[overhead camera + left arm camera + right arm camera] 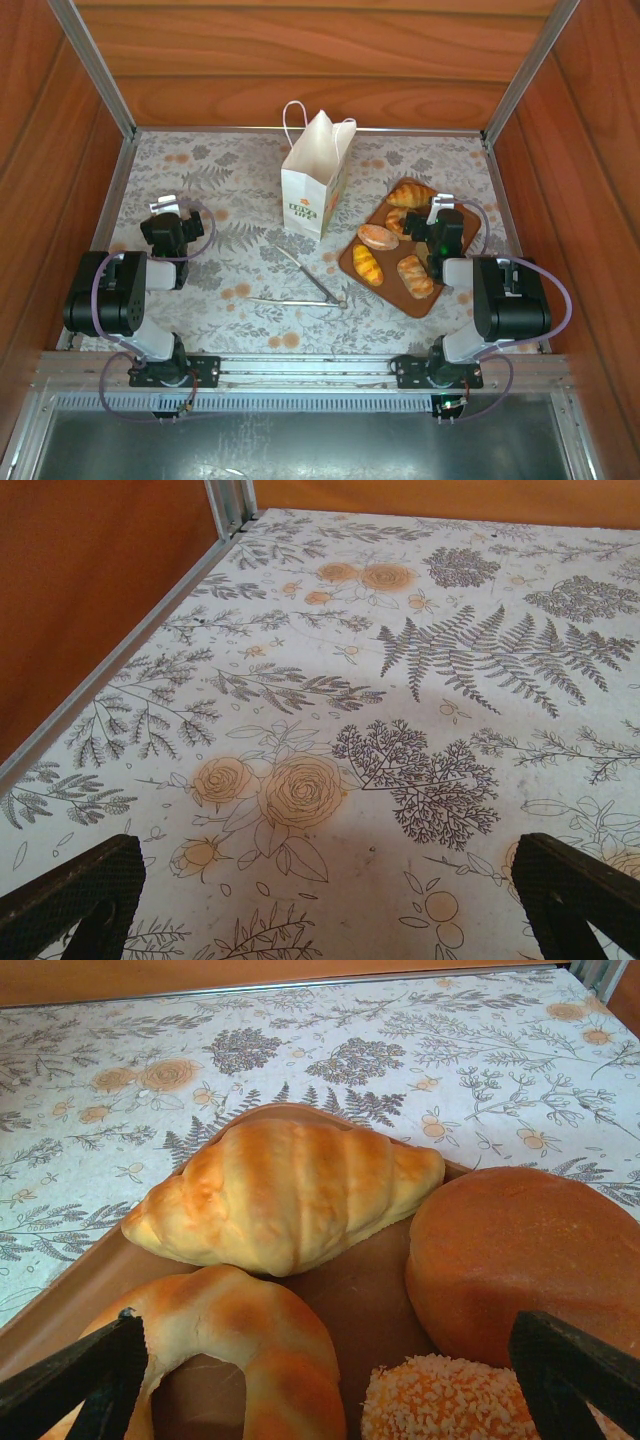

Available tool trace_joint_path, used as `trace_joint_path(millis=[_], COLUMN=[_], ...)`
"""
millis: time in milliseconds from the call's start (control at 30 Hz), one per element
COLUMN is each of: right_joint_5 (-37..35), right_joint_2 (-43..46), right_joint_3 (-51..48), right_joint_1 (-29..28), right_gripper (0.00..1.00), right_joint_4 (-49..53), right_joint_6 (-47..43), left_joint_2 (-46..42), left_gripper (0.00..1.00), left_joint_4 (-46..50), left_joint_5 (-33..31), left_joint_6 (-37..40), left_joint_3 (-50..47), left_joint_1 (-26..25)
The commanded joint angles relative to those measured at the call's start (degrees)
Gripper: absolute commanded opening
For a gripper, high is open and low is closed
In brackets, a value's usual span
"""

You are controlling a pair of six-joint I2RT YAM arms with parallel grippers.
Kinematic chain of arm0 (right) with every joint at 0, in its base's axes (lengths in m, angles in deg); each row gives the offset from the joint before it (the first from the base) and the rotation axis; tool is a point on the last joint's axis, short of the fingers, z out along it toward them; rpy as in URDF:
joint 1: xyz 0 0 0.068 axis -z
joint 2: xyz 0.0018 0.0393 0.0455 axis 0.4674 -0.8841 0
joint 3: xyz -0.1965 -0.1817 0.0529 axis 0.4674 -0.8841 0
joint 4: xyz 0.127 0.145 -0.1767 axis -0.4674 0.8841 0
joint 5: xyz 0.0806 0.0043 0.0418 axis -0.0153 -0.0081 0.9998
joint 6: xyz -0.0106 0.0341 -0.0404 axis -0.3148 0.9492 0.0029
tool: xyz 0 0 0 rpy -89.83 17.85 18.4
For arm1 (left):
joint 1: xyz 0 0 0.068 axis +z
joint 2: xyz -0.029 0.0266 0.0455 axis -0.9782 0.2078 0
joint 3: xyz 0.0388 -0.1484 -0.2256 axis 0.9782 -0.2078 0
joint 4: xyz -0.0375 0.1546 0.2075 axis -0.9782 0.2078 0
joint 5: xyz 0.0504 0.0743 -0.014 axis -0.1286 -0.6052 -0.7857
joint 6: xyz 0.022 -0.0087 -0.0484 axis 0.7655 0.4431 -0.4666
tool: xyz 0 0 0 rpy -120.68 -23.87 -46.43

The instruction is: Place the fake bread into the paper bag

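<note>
Golden-brown toy pastries (378, 237) all on brown board (390, 283), right side of table (240, 260); white paper bag (315, 185) upright near far edge. Right gripper (438, 215) wide, empty, over board; left gripper (165, 215) wide, empty, near left edge. Loading apparently unstarted.

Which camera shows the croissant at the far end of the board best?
The right wrist camera: the croissant sits close up, its ridges and golden crust clear. The top camera shows the same croissant small, at the brown board's far end. The left wrist camera faces flowery tablecloth.
</note>
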Motion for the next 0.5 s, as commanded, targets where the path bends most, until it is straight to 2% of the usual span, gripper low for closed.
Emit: trace_joint_path(millis=[0,333,467], right_joint_5=[0.6,-0.47,-0.72], right_joint_2=[0.68,1.75,8.96], right_joint_3=[0.87,0.83,2.62], right_joint_1=[0.21,0.19,0.18], right_gripper=[1.0,1.0,1.0], right_joint_4=[0.2,0.22,10.65], right_joint_6=[-0.69,-0.37,0.31], left_joint_2=[0.4,-0.66,-5.36], left_gripper=[1.0,1.0,1.0], left_joint_4=[-1.6,-1.62,2.27], left_joint_5=[0.33,-0.37,-1.71], left_joint_6=[0.51,0.36,1.71], left_joint_3=[0.79,0.75,1.17], left_joint_1=[-0.01,0.0,-0.76])
